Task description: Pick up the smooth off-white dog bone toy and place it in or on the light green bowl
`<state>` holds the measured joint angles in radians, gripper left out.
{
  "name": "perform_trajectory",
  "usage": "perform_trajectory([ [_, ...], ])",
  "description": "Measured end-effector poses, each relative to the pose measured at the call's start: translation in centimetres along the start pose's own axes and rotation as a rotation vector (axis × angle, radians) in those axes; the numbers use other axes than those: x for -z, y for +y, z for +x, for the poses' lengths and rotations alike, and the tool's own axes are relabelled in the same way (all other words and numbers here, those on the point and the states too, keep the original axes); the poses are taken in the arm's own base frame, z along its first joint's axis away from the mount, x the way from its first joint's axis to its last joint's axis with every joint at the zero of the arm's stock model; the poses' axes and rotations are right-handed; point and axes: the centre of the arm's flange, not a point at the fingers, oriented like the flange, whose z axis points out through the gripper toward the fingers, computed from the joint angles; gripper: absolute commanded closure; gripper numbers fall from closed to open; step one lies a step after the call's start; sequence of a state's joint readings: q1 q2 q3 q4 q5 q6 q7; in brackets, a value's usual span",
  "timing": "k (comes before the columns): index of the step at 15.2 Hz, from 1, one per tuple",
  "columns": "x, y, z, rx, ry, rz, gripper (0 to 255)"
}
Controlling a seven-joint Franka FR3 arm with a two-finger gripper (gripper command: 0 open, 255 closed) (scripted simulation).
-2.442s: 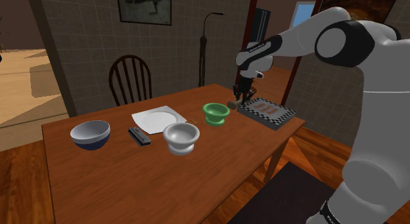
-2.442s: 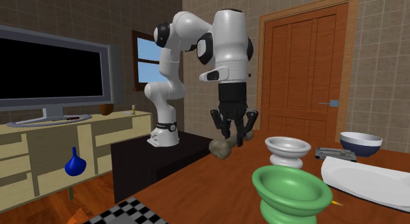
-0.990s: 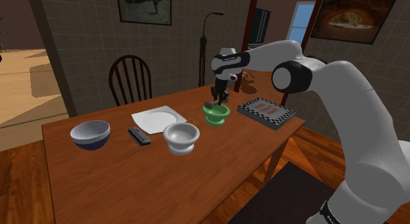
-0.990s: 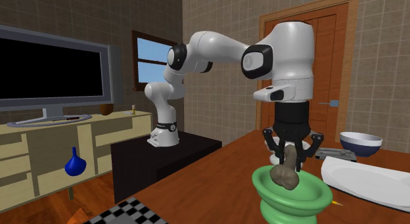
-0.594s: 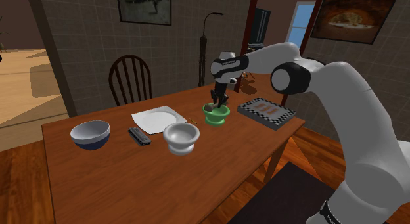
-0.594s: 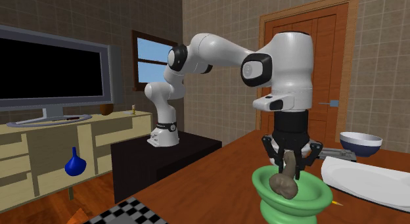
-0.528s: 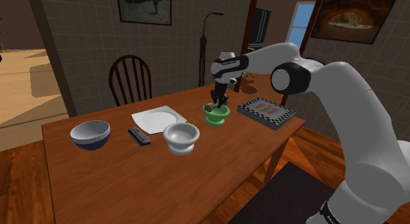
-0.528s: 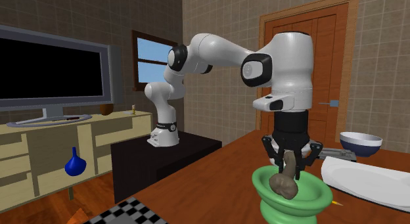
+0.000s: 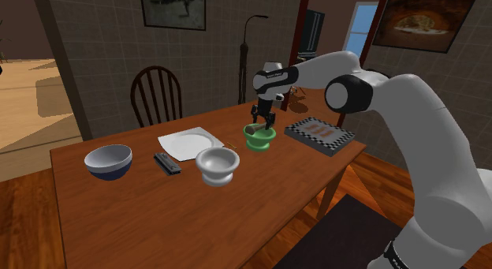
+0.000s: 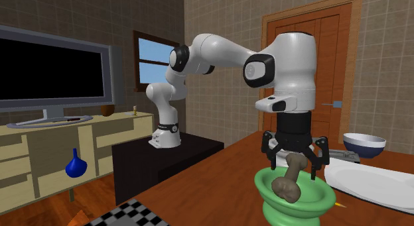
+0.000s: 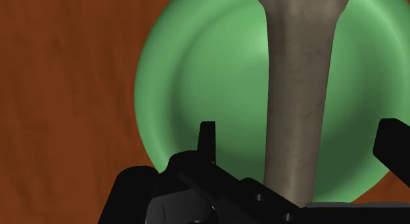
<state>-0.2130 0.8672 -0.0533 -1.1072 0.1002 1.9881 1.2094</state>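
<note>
My hand (image 10: 294, 164) spread wide, gripping nothing. Bone (image 10: 290, 178) leans inside green bowl (image 10: 269, 190), second exterior view's lower right. Wrist view: fingers (image 11: 207, 136) clear of its shaft. Shoulder view: checkered board (image 9: 319, 134) right of the bowl, white bowl (image 9: 217, 163) lower left.

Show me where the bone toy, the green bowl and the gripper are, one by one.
bone toy (image 10: 292, 175), second exterior view, middle of its shaft.
green bowl (image 10: 261, 185), second exterior view, left part of its rim.
gripper (image 10: 294, 161), second exterior view, midway between its open fingertips.
</note>
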Motion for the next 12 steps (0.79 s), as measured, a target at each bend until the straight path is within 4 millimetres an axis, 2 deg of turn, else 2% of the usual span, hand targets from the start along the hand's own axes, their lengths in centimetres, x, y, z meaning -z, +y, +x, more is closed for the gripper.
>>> perform_trajectory([
  [2, 0.6, 0.0, 0.1, 0.000, 0.000, 0.000, 0],
  [6, 4.3, 0.1, 0.1, 0.000, 0.000, 0.001, 0],
  [12, 5.0, 0.0, 0.0, 0.000, 0.000, 0.000, 0],
])
